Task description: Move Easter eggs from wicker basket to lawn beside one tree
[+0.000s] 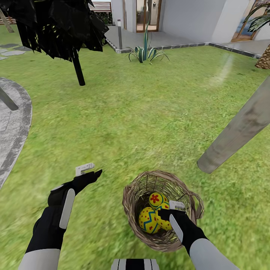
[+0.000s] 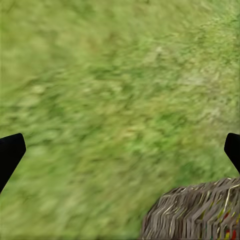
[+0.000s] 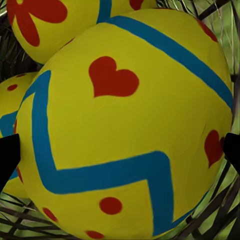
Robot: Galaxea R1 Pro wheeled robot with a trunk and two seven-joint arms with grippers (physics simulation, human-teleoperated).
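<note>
Fingers of the right gripper [image 3: 120,150] stand open astride the nearest egg [image 3: 125,125] inside the wicker basket [image 1: 131,195] on the lawn [image 1: 150,112]. Step: first pick. Next: close, lift clear. Egg's long axis appears tilted. Left gripper [image 1: 90,170], open, hovers beside the basket; pale tree [image 1: 240,131] stands beyond

A round brown woven wicker basket [image 1: 129,198] with a thick braided rim stands upright on the mottled green lawn [image 1: 150,112]. Inside lie three yellow eggs, touching: a flower-marked one [image 1: 155,198] on top, a blue-zigzag, red-dotted one [image 1: 148,221] below, and a heart-marked one [image 3: 130,130] beside them. A pale grey-beige trunk [image 1: 240,129] leans nearby.
</note>
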